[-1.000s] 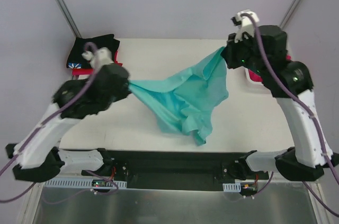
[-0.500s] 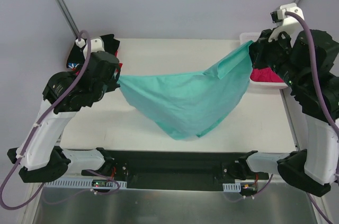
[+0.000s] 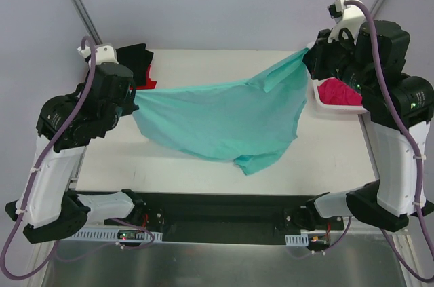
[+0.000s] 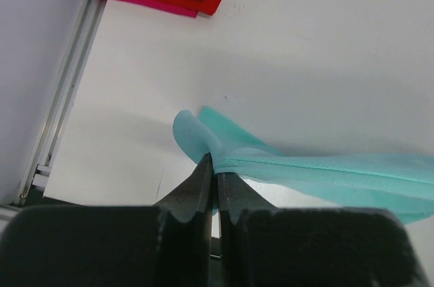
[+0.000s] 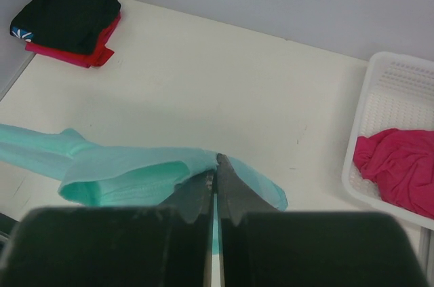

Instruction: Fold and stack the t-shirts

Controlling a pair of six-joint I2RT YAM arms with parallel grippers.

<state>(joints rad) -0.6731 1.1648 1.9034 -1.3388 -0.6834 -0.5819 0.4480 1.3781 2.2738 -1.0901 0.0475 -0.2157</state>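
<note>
Teal-green t-shirt (image 3: 217,121) hangs above the table (image 3: 224,63), stretched between your two arms. Its long axis runs from the rim of the white basket (image 5: 400,93) straight away from the basket, across the table. Your right gripper (image 5: 215,162) is clenched on the cloth edge at the end just beside the basket. Your left gripper (image 4: 214,165) is pinched on the opposite end, well apart from the basket. Between them the shirt sags, and its lowest fold drops toward the arm bases; it is not possible to tell if it touches the table. You probably need to lower both ends together with this axis tight, so that the cloth lands flat.

Inside the basket lies one magenta-pink t-shirt (image 5: 397,158), crumpled. At the back left table corner, the black t-shirt (image 5: 68,5) sits folded on top of the red t-shirt (image 5: 102,46).
</note>
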